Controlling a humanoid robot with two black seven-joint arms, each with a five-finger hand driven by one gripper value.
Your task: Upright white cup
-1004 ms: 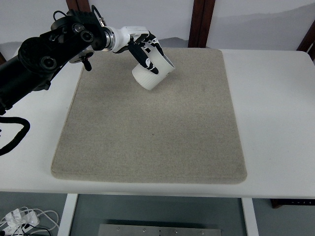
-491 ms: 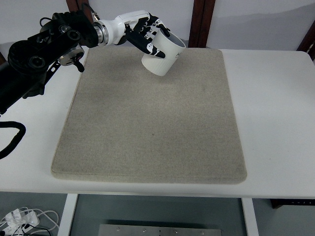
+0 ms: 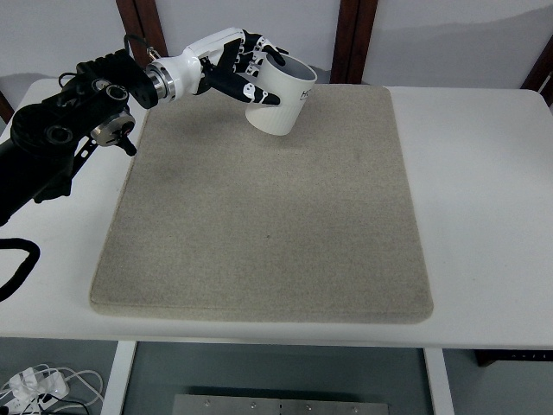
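Note:
The white cup is at the far middle part of the beige mat, nearly upright and leaning a little to the right, with its mouth facing up. Its base is at or just above the mat; I cannot tell if it touches. My left hand is shut on the cup, its fingers wrapped around the cup's left side. The left arm reaches in from the left edge. The right arm is out of view.
The mat lies on a white table. Dark wooden posts stand against the wall behind the table's far edge. Cables lie on the floor below the table's near left corner.
My left hand has turned the cup from lying tilted with its mouth to the right to nearly upright. The hand and cup moved slightly up.

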